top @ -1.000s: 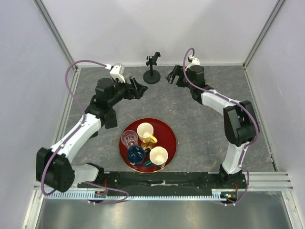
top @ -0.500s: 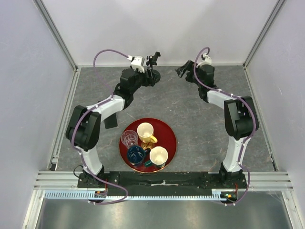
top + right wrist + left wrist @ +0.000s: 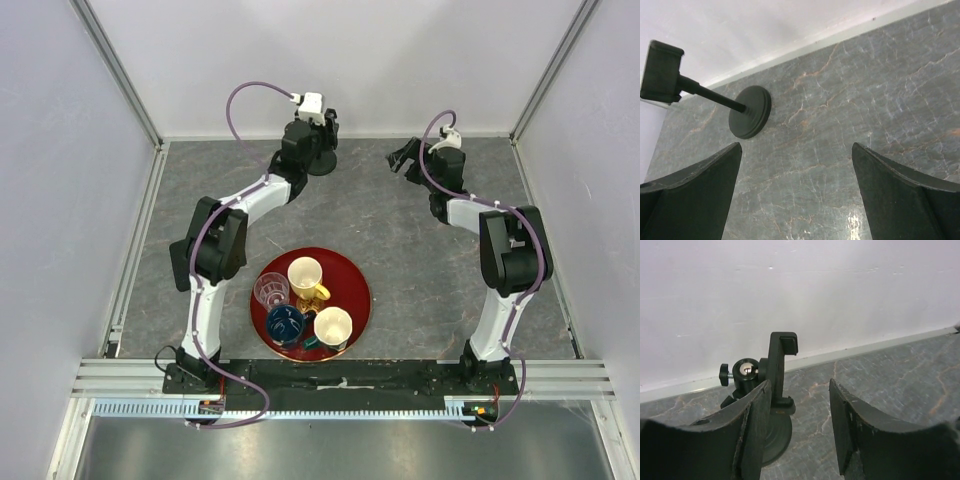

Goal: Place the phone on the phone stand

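Left hand (image 3: 797,407) was released and empty close beside the phone stand (image 3: 776,365), right hand (image 3: 795,170) likewise released; the phone lay on the table beside the left arm, so placement appeared outstanding

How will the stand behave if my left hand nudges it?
Likely tips: the stand has a clamp head high on a thin stem over a small disc base. It looks rigid. On the smooth table it might slide instead.
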